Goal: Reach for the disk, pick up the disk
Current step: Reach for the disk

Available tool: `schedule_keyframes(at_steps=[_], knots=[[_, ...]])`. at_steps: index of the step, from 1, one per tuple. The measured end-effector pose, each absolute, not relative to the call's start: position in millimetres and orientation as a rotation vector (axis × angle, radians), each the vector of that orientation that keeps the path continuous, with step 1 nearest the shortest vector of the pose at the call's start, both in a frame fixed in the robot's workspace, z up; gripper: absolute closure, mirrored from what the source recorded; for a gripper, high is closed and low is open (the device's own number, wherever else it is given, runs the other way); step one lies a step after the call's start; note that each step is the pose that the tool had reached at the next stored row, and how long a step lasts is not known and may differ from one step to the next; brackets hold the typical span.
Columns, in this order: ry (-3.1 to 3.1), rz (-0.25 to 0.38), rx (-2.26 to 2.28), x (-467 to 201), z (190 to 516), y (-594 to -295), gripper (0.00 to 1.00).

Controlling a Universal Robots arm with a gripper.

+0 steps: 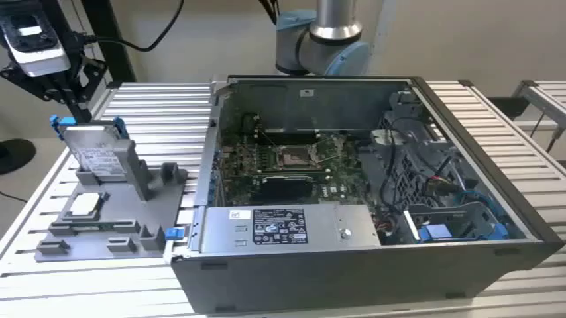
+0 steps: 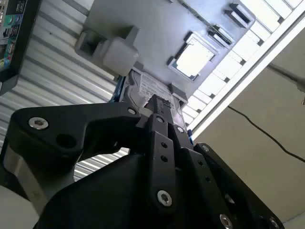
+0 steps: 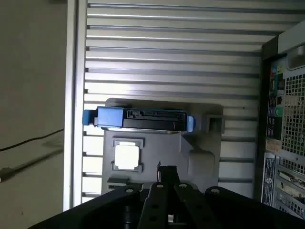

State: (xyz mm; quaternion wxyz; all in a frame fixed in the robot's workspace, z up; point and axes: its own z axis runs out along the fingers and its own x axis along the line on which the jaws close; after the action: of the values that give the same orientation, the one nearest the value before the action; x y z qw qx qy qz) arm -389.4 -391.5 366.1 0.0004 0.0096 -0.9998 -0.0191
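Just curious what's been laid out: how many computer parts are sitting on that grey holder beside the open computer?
2. The disk stands on edge in a slot of the holder; the square chip lies flat in a recess beside it. Something small could hide behind the disk.

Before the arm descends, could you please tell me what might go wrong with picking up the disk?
1. The disk stands on edge in a slot of the grey fixture. An off-centre grasp may tilt it or jam it there.
2. The square chip lies on the same fixture close to the disk, and in the first wrist view the gripper hangs near it. A descent off line could knock it.
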Motion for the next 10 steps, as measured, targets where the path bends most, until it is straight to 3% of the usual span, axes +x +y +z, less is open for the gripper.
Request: schedule_keyframes(at_steps=[10], knots=[[-3.140, -0.060, 0.030, -389.4, 366.1, -391.5, 1.00]])
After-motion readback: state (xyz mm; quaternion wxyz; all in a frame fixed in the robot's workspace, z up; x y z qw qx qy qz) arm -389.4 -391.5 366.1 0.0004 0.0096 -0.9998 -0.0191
